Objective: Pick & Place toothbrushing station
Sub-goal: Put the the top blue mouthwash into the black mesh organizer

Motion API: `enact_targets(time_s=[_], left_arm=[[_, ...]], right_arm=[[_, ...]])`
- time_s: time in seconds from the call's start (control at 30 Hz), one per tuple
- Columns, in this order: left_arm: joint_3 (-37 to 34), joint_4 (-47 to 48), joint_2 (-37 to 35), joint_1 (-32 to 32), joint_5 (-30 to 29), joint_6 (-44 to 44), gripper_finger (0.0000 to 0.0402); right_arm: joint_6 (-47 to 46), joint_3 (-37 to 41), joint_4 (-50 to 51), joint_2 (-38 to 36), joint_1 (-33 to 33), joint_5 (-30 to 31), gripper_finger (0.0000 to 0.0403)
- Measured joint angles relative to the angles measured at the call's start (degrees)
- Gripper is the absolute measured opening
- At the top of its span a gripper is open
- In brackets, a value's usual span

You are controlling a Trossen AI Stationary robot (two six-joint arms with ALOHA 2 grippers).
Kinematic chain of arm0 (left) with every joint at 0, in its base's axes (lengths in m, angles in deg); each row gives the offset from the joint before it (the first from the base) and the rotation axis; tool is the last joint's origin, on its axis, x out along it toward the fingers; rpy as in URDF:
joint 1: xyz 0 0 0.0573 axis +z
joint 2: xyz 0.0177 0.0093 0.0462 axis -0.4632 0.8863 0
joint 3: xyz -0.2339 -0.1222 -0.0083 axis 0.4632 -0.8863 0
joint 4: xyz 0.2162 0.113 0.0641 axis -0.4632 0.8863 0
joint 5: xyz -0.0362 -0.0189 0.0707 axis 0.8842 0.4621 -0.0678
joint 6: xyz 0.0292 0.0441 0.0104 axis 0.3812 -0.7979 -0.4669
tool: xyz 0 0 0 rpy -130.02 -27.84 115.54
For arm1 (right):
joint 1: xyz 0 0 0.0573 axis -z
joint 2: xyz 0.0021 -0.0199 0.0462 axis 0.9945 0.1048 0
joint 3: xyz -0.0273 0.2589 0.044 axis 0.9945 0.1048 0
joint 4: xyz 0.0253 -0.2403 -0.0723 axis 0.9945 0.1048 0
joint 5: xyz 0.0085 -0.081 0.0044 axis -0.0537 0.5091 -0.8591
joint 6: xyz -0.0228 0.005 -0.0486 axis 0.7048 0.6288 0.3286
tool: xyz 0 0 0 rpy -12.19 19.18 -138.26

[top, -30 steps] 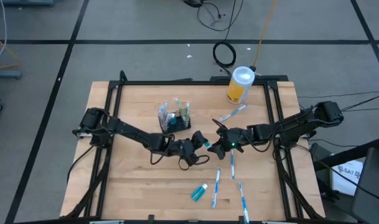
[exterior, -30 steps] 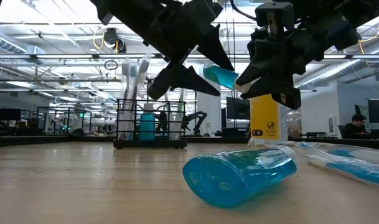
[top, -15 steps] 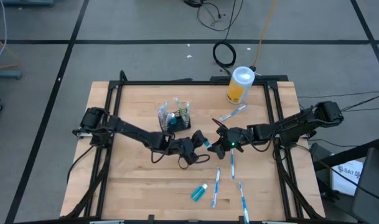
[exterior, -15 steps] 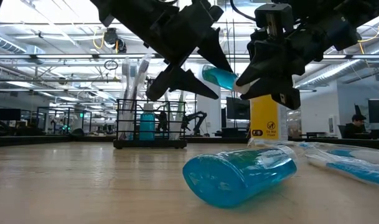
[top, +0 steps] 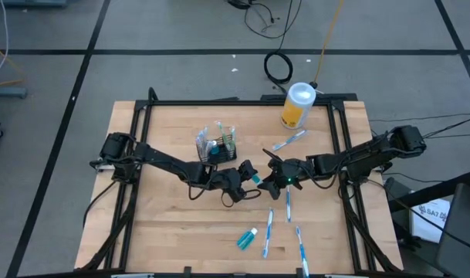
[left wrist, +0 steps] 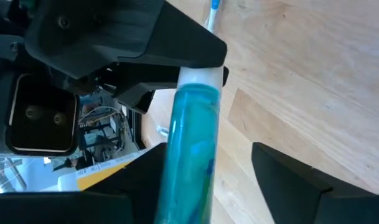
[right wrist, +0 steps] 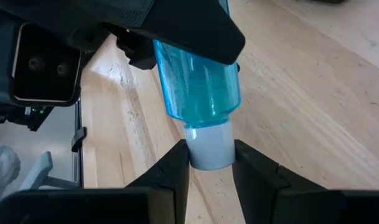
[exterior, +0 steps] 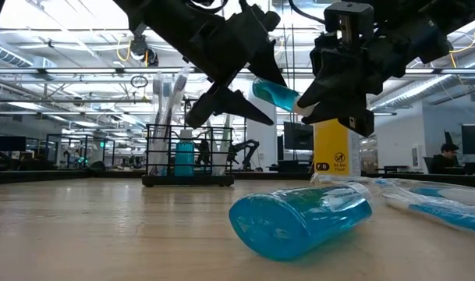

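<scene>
So we've got the right gripper (right wrist: 211, 163) pinched on the white cap of a little teal mouthwash bottle (right wrist: 198, 87), holding it up off the table mid-board. That looks like a hand-off grip to us: holding just the cap leaves the whole body of the bottle free for the other arm. And sure enough, the left gripper (exterior: 245, 74) is right there facing it, fingers spread wide on either side of the bottle body, not squeezing it as far as we can see from its wrist view.

Both grippers meet nose to nose near the middle of the table (top: 165, 232), just in front of the black wire caddy (top: 217, 145), which already has a few brushes and a teal bottle standing in it. Our guess is the bottle is being passed left because the caddy sits on the left arm's side.

Farther out, loose toothbrushes (top: 287, 205) and a second mouthwash bottle (top: 247, 238) lie scattered on the front part of the board, with another brush (top: 289, 140) near the yellow canister (top: 298, 106) at the back edge. Plenty left to load.
</scene>
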Motion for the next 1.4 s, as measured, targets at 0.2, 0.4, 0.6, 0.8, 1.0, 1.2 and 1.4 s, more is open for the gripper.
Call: enact_targets(time_s=[0.2,0.4,0.6,0.8,1.0,1.2,1.4], left_arm=[[0.00,-1.76,0.00,0.17,-0.11,0.98,0.0161],[0.00,-1.79,-0.02,0.22,-1.38,1.54,0.0128],[-0.02,-1.57,-0.02,0.17,-1.40,1.50,0.0116],[-0.02,-1.61,-0.02,-0.05,-1.59,0.14,0.0099],[-0.02,-1.63,-0.02,-0.73,-3.76,-0.40,0.0094],[-0.04,-1.36,-0.02,-1.51,-8.85,0.05,0.0094],[-0.04,0.90,-0.93,-3.23,-10.91,5.00,0.0093]], right_arm=[[0.07,0.00,0.00,0.00,0.00,0.00,0.0091],[0.58,0.00,0.04,0.00,0.00,0.07,0.0091],[1.59,-0.01,0.09,0.00,0.00,0.20,0.0091],[1.87,0.00,0.09,0.00,0.26,0.33,0.0107],[1.89,0.00,-0.26,-0.02,1.25,0.18,0.0159],[1.82,0.00,-1.75,-0.04,2.59,-2.62,0.0195],[1.86,0.00,-2.21,-2.41,4.24,-7.49,0.0212]])
